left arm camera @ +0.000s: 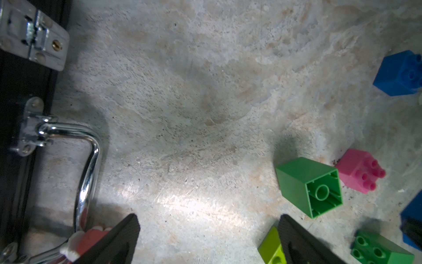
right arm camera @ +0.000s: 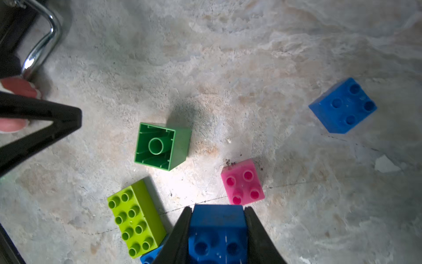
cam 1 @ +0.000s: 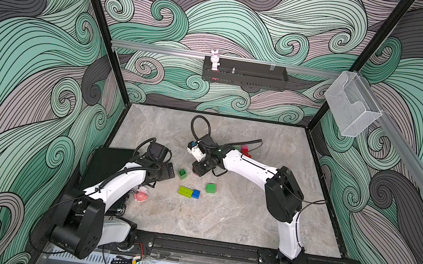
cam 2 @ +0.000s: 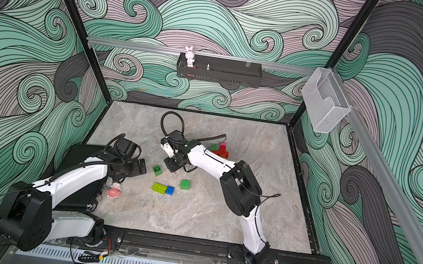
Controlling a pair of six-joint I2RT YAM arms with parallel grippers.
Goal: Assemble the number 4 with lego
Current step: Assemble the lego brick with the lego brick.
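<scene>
My right gripper is shut on a blue square brick, held just above the table; in a top view it hangs over the middle. Around it lie a pink brick, a dark green brick turned upside down, a lime oblong brick with a blue one against it, and another blue brick. A green brick sits to the right. Red bricks show behind the right arm. My left gripper is open over bare table, left of the dark green brick.
A black case with a chrome handle lies at the table's left under the left arm. A pink-and-white figurine stands beside it. On the back wall a black shelf holds a rabbit figure; a clear box hangs at right.
</scene>
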